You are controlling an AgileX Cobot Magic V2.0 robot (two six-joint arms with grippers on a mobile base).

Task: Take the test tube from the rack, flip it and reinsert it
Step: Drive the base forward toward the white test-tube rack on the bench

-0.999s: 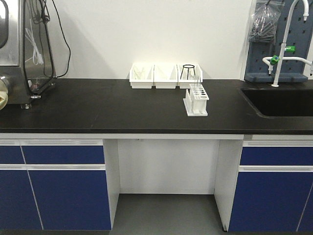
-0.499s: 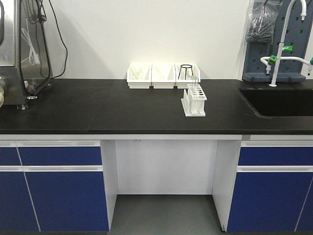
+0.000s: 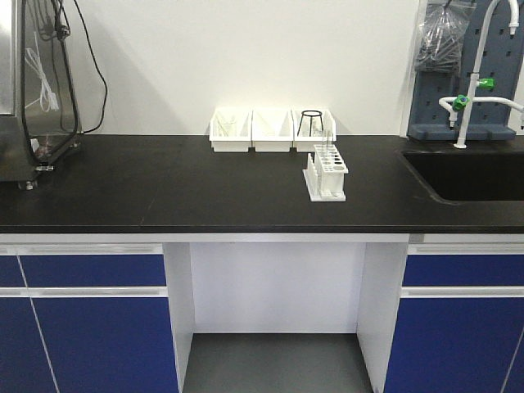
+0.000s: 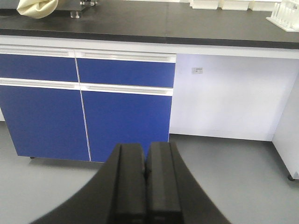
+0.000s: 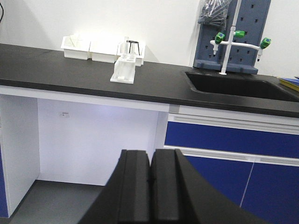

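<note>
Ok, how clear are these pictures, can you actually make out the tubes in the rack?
Front view: sharp and evenly lit; the rack is plain, the test tubes only faint lines above it. Left wrist view: rack cropped at the top right corner. Right wrist view: rack small and far, tubes barely discernible.

Wide bare stretch of black counter (image 3: 164, 184) left of the rack (image 3: 326, 173), open right up to the front edge. Just behind the rack it's tight: three white bins (image 3: 252, 131) line the wall, with a black ring stand (image 3: 312, 121) at the rightmost one. To the right there's a short strip of counter, then the sink (image 3: 467, 173) and tall faucet (image 3: 468, 90). At far left stands a steel machine (image 3: 29, 90), cables (image 3: 90, 74) dangling.
</note>
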